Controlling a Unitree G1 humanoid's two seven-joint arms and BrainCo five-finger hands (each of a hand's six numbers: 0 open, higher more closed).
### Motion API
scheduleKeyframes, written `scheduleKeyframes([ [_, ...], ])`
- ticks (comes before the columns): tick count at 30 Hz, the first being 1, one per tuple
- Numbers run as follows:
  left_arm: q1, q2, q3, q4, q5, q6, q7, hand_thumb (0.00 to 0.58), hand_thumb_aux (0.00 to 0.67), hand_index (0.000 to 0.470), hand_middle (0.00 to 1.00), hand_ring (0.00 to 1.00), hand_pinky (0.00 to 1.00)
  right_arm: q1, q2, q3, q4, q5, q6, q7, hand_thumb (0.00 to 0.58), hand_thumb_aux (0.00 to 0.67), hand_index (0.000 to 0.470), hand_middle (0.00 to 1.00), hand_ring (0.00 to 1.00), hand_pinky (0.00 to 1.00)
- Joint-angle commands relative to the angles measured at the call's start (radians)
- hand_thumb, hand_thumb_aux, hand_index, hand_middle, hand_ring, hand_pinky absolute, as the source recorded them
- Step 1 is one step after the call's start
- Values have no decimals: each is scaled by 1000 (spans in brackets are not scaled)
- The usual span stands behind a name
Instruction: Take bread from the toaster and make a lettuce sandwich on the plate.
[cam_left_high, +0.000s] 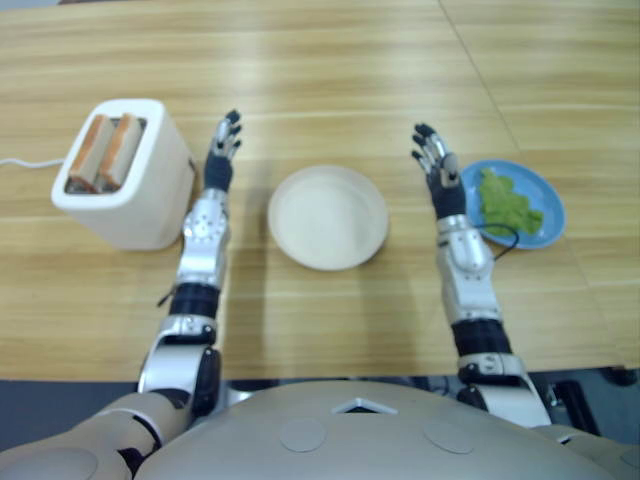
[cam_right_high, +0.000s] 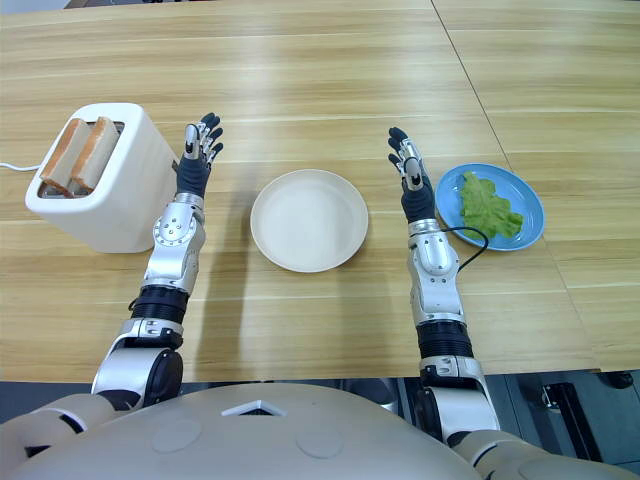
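A white toaster stands at the left of the wooden table with two browned bread slices upright in its slots. An empty cream plate lies in the middle. A green lettuce leaf rests on a blue plate at the right. My left hand hovers open between toaster and cream plate, fingers straight, holding nothing. My right hand is open too, between the cream plate and the blue plate, just left of the lettuce.
A white power cord runs off the toaster to the left edge. A seam between table boards runs back at the right. The table's front edge lies near my arms.
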Motion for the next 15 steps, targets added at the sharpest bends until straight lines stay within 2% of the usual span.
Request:
scheduleKeyframes([
  [1, 9, -4, -7, 8, 2, 8, -1, 0, 0, 0, 0, 0, 0, 8, -5, -1, 0, -2, 13, 3, 0, 0, 0, 0, 0, 0],
  [10, 8, 1, -19, 10, 12, 18, -5, 0, 0, 0, 0, 0, 0, 6, -3, 0, 4, -5, 13, 2, 0, 0, 0, 0, 0, 0],
  [12, 43, 2, -37, -148, -1, 51, -28, 0, 0, 0, 0, 0, 0, 4, -3, 1, 10, -9, 11, 1, 0, 0, 0, 0, 0, 0],
  [15, 91, 49, -64, -545, -29, 152, -87, 0, 0, 0, 0, 0, 0, 10, -2, -2, 11, -12, 8, -9, 0, 0, 0, 0, 0, 0],
])
